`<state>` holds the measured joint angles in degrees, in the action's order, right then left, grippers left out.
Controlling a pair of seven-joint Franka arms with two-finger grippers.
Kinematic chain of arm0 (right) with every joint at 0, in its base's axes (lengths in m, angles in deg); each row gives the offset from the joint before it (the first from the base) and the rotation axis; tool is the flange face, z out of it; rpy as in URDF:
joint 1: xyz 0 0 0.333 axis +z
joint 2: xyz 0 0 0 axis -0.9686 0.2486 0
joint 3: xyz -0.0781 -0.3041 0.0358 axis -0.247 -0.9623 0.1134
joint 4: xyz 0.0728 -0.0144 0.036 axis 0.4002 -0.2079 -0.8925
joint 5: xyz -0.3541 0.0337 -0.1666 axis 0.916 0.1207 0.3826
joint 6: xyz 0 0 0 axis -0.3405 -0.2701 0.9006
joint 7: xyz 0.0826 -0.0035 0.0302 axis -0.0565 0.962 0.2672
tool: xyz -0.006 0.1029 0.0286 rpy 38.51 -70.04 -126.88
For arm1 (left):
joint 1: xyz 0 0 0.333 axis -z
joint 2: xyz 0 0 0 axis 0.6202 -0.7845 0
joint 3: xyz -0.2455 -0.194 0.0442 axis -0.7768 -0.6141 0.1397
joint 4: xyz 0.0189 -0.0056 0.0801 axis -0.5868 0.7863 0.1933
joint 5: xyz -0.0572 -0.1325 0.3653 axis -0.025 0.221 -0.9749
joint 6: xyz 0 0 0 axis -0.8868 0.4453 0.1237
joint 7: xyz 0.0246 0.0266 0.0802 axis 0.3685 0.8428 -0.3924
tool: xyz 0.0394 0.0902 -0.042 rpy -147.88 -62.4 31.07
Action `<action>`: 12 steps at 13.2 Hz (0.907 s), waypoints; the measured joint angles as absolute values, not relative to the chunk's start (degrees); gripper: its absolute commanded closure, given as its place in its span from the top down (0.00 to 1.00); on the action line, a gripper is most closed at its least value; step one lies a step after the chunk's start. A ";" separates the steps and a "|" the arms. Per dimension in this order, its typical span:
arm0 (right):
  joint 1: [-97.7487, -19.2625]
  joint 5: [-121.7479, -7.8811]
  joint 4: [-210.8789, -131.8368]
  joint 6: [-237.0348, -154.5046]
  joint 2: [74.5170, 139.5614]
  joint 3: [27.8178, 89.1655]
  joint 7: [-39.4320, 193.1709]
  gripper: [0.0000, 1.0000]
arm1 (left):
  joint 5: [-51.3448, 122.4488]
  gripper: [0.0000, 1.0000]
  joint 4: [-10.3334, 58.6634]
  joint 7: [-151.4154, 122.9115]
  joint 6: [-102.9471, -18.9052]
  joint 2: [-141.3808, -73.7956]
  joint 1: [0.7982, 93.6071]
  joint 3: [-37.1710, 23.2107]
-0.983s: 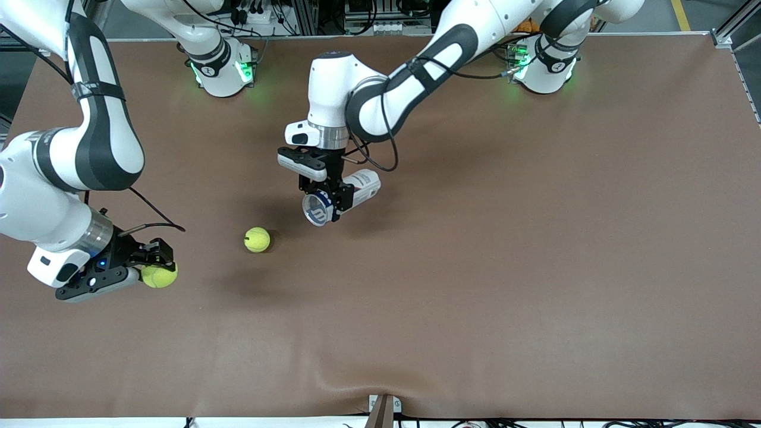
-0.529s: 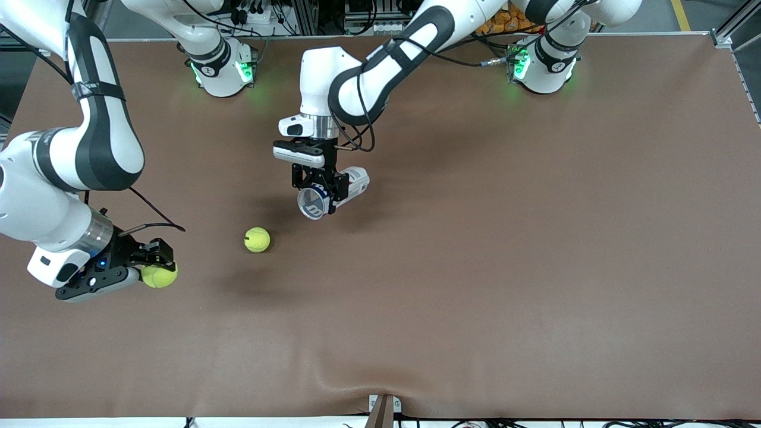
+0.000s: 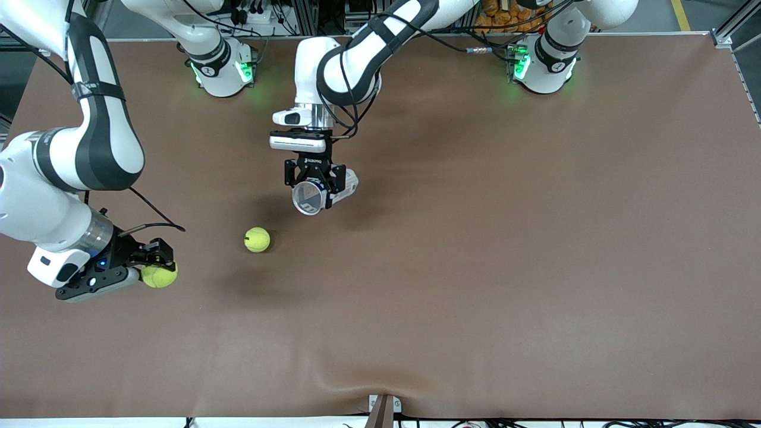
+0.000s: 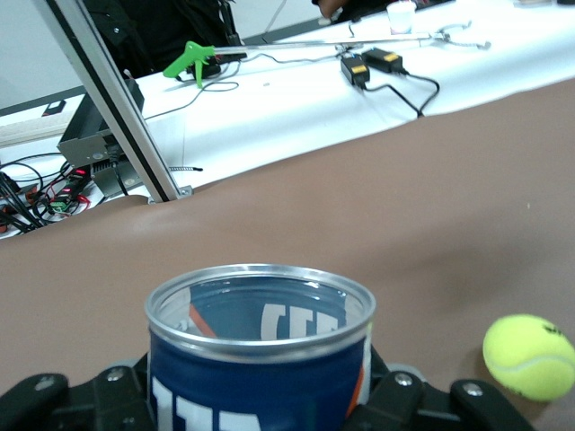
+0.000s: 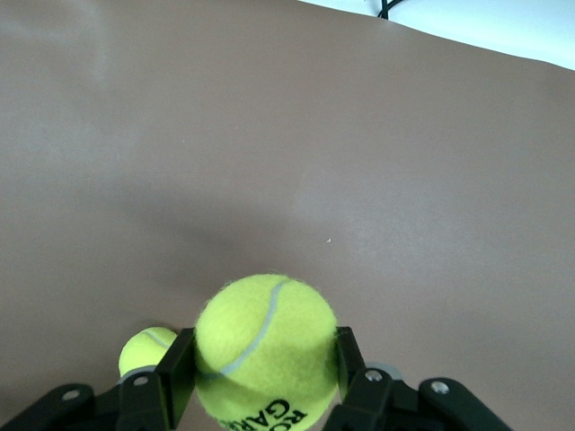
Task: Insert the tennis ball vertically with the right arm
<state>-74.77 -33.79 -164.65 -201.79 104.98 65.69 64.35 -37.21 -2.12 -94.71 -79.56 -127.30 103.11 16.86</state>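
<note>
My right gripper [image 3: 158, 268] is shut on a yellow-green tennis ball [image 3: 159, 276], held well above the table at the right arm's end; in the right wrist view the ball [image 5: 265, 341] sits between both fingers of that gripper [image 5: 265, 382]. My left gripper [image 3: 313, 188] is shut on an open can [image 3: 310, 199] with a silver rim, held tilted above the table's middle. In the left wrist view the can [image 4: 260, 359] is blue with white lettering and looks empty, gripped by that gripper [image 4: 260, 409].
A second tennis ball [image 3: 257, 239] lies loose on the brown table [image 3: 475, 267] between the two grippers. It also shows in the left wrist view [image 4: 528, 356] and the right wrist view [image 5: 144, 352]. A small bracket [image 3: 383, 404] sits at the table's near edge.
My left arm has carried the can toward the robots' bases and the right arm's end, turning its mouth more toward the front camera. The right arm and both balls have not moved.
</note>
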 measured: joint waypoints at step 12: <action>-74.79 -33.79 -164.65 -201.77 104.98 65.65 64.35 0.12 | -56.58 0.74 -1.65 -119.97 -74.65 -128.85 103.11 18.51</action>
<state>-74.79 -33.79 -164.65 -201.77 104.98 65.65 64.35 -56.58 -1.65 -119.97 -74.65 -128.85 103.11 18.51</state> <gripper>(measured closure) 0.344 0.256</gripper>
